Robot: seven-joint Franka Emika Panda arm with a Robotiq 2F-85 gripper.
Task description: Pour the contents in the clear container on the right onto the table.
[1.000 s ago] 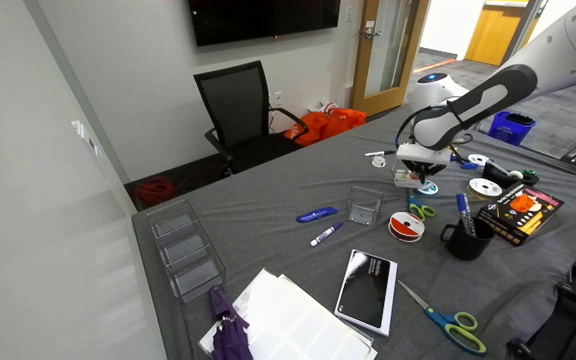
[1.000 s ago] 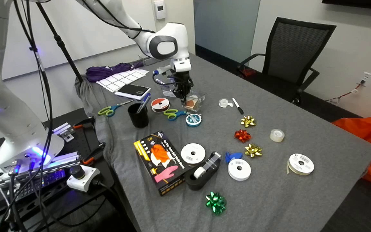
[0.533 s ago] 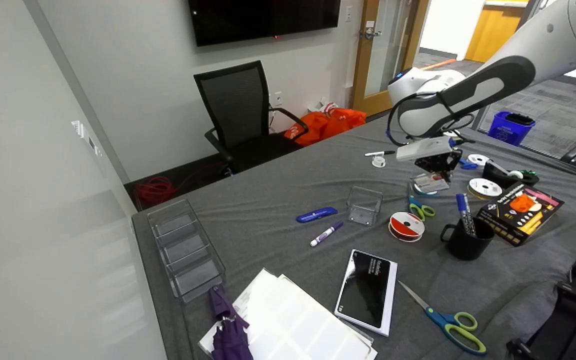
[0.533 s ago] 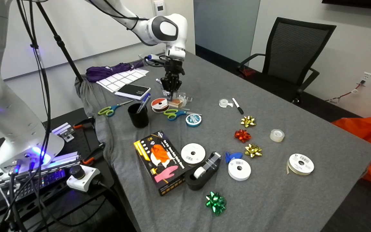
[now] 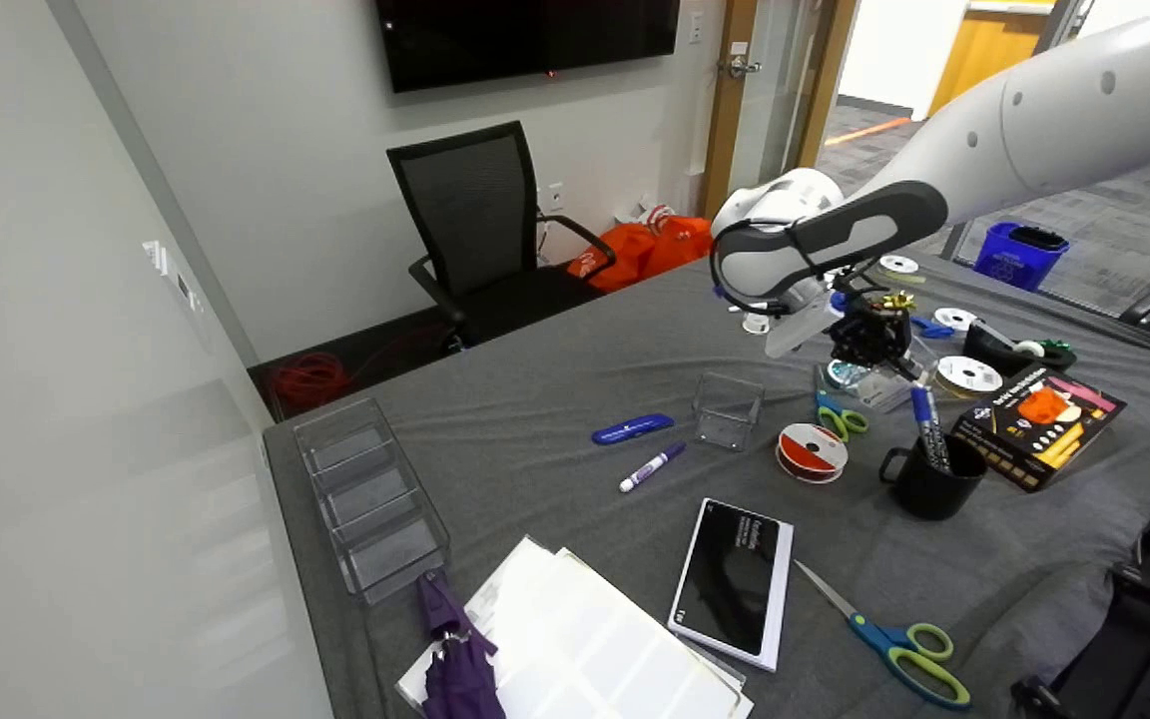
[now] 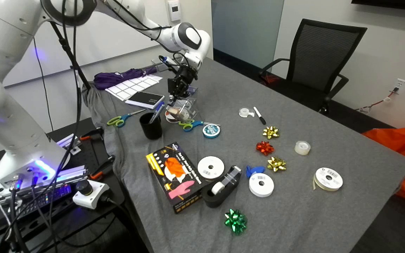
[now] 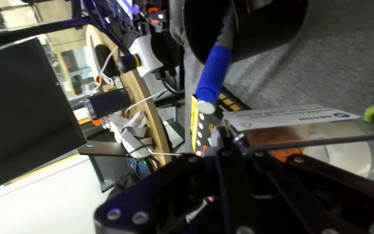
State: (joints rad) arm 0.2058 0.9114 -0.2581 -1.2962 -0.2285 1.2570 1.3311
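Just beneath the gripper (image 6: 171, 101), which pinches its edge, the clear container (image 6: 187, 110) hangs tilted.

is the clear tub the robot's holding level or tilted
Tilted: in both exterior views, the clear tub slants below the angled end effector.

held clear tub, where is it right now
In an exterior view, the tub is left of centre, held tilted by the end effector, up and right of the mug.

bright indoor light, overexposed hallway wall (image 5: 896, 55), slightly blurred wrist view
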